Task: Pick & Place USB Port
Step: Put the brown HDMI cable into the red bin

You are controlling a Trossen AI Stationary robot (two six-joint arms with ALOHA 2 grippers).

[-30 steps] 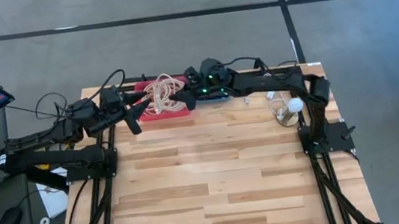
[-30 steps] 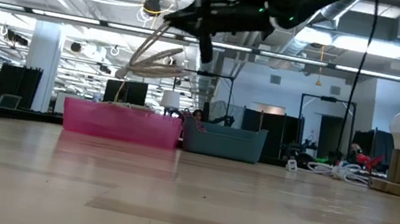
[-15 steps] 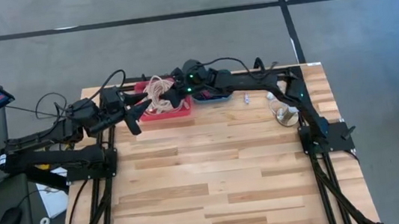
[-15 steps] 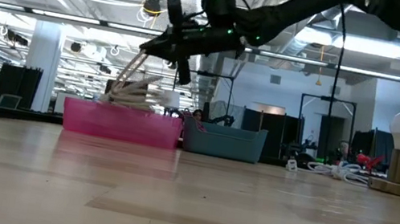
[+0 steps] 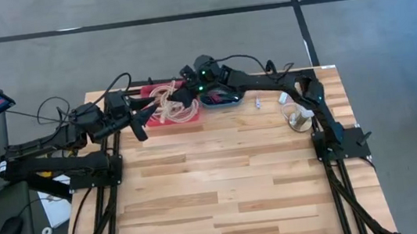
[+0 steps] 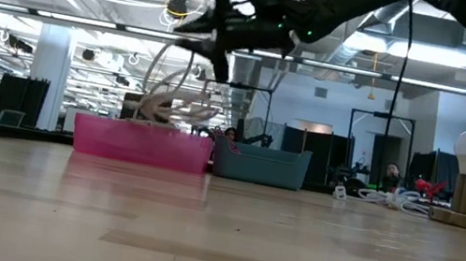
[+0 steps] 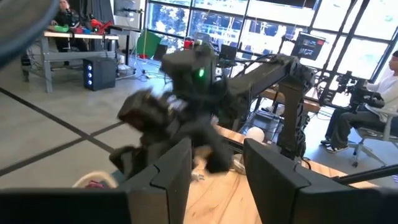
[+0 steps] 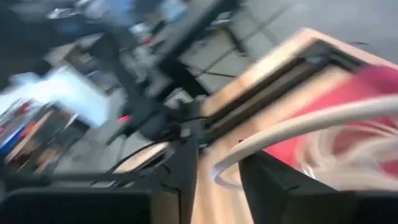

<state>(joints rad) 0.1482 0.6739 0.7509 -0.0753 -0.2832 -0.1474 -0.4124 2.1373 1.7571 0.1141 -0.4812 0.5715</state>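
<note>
A: Where is the right claw (image 5: 181, 98), and why there?

B: It hangs above the pink tray (image 5: 163, 120), at the far edge of the counter (image 5: 224, 186). The cable bundle (image 5: 168, 106), which seems to be the USB thing of the task, lies in a heap in this tray, directly under the claw, with some loops standing up toward it.

A: Does the claw grasp the cable?

B: Its fingers (image 8: 186, 177) stand apart, and a pale loop passes in front of them in the right wrist view. Whether they touch it, one cannot tell. It looks released.

A: And the blue tray (image 5: 226, 99)?

B: It sits just beside the pink one, behind the claw, on the wrist side.

A: The left claw (image 5: 140, 122)?

B: It waits with fingers spread at the tray's other side, facing the right claw, probably to keep the way free.
</note>
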